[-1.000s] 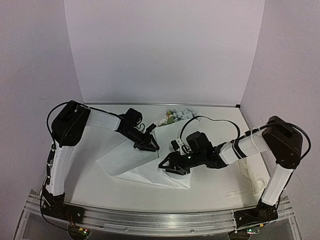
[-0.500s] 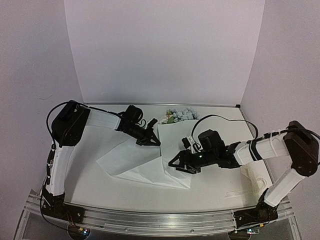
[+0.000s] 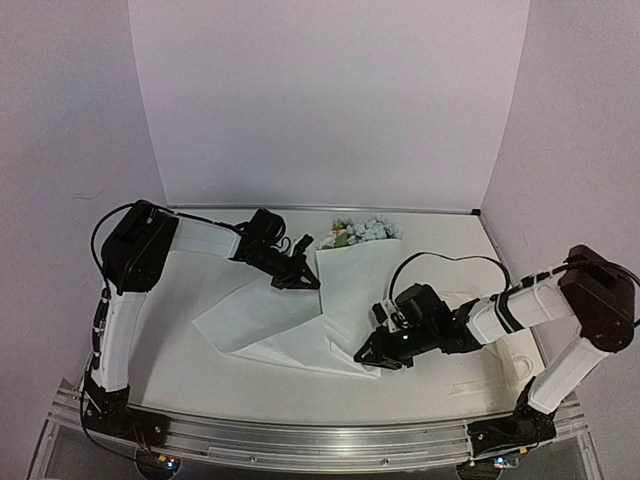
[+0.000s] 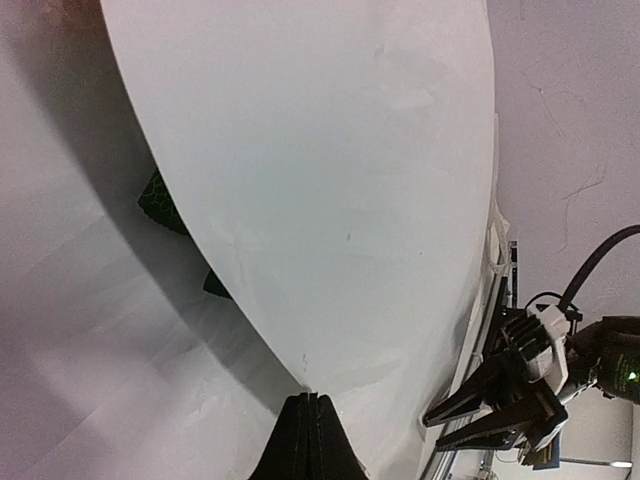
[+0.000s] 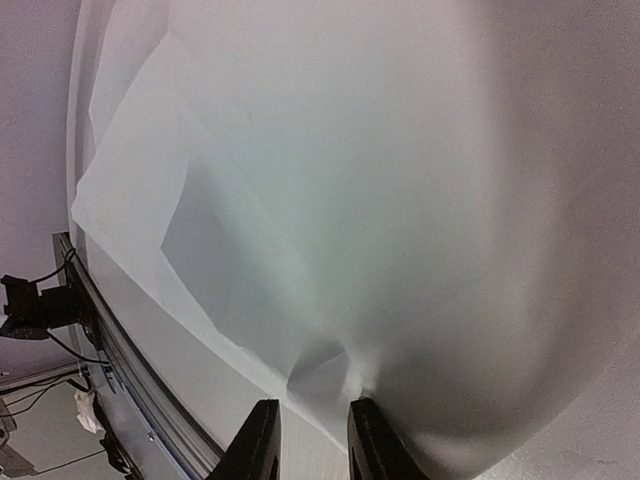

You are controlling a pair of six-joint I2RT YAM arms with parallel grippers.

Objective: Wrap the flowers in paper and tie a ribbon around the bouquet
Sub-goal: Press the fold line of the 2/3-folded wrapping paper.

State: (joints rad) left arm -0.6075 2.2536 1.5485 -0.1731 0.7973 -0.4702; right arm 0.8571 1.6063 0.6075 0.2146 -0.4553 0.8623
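Note:
The white paper [image 3: 262,318] lies creased on the table, with one flap [image 3: 355,290] folded up over the flowers [image 3: 362,230], whose pale blooms show at the flap's far end. My left gripper [image 3: 308,283] is shut on that flap's edge [image 4: 310,398] and holds it raised. A bit of green stem [image 4: 160,203] shows under the lifted paper. My right gripper [image 3: 368,355] is at the paper's near corner, its fingers [image 5: 375,440] apart by a narrow gap [image 5: 312,405] with a small paper fold [image 5: 322,382] just ahead of them. The cream ribbon [image 3: 518,368] lies at the right.
The metal rail [image 3: 300,440] runs along the table's near edge, close to the right gripper. White walls [image 3: 320,110] enclose the back and sides. The right arm's cable [image 3: 440,258] loops above the paper's right side.
The left gripper closed on the paper's edge and lifted the flap over the stems. The right gripper moved nearer and rightward to the paper's near corner, and its jaws narrowed.

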